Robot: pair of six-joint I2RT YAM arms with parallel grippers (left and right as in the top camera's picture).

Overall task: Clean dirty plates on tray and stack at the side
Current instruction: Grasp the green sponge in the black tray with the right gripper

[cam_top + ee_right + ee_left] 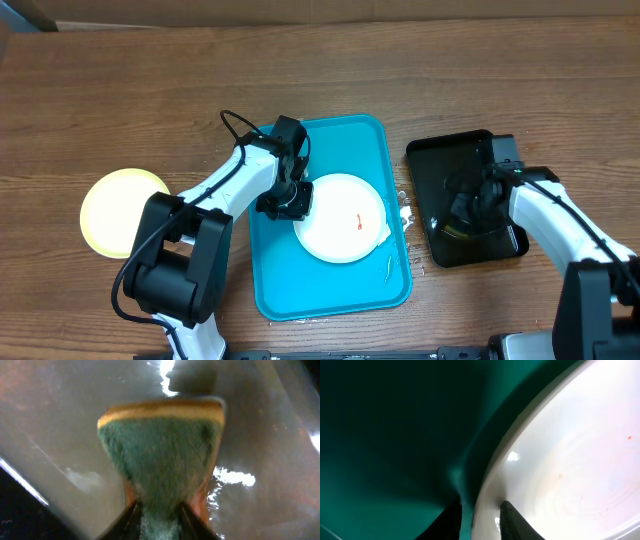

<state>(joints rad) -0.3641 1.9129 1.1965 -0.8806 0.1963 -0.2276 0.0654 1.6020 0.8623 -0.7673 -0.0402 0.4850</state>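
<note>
Here my left gripper (481, 522) straddles the left-of-frame rim of the smeared white plate (340, 220) on the turquoise tray (340, 135), likely to steady it, though I cannot tell if it bites, while my right gripper (159, 517) clamps the sponge (160, 445) in the black tray (450, 150), ready for scrubbing.

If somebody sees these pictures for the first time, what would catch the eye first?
The bright turquoise tray in the middle holds a white plate with a red smear, and the left gripper straddles that plate's rim. At the right, the right gripper pinches a green-and-yellow sponge in the black tray; a pale yellow plate lies alone at the far left.
</note>
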